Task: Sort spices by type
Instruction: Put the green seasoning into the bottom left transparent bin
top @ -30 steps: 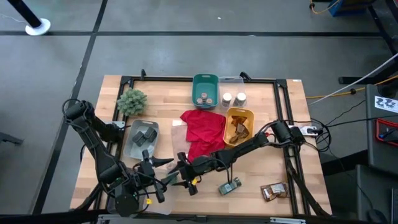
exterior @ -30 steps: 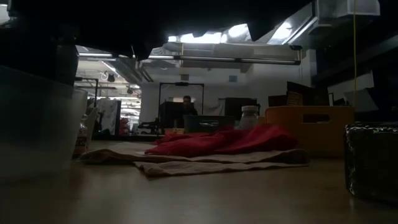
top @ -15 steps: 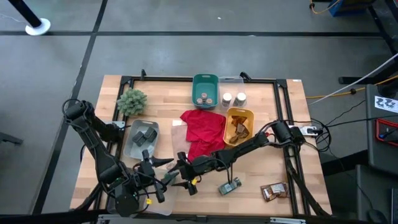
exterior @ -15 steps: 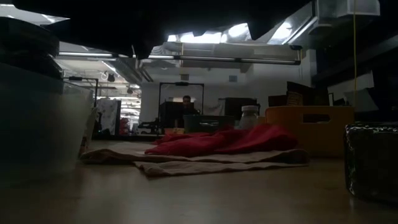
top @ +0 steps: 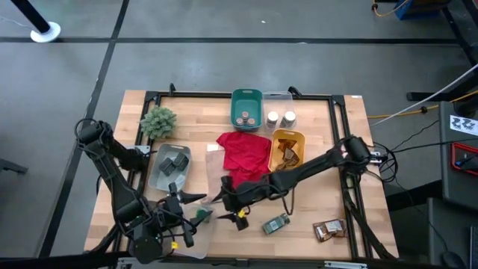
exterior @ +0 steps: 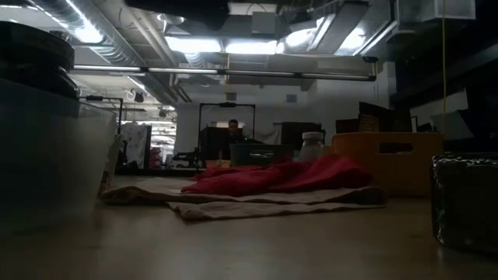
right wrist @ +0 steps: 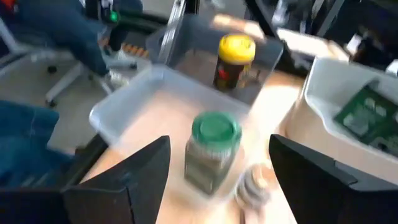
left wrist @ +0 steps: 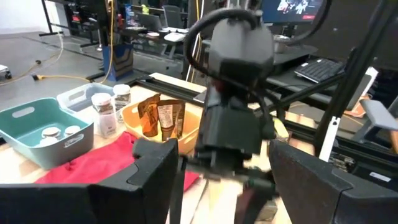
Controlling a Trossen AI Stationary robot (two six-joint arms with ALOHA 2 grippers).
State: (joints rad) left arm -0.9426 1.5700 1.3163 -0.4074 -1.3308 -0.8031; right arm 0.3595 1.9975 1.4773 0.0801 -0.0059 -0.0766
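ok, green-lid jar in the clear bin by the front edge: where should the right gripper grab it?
Grip the glass body just under the green lid, coming down from above. The green-lid jar stands upright in the clear bin, lid up, with free space around it. The right gripper sits open over it; the bin's walls make a side approach awkward.

No word, brand or number can be read anywhere. The foil packets (left wrist: 160,118) in the yellow bin (left wrist: 193,121) carry pale labels, and the white-lidded jars (left wrist: 102,111) carry labels too, but the print on all of them is too small to make out. The jar (right wrist: 212,152) with the green lid shows no legible label.
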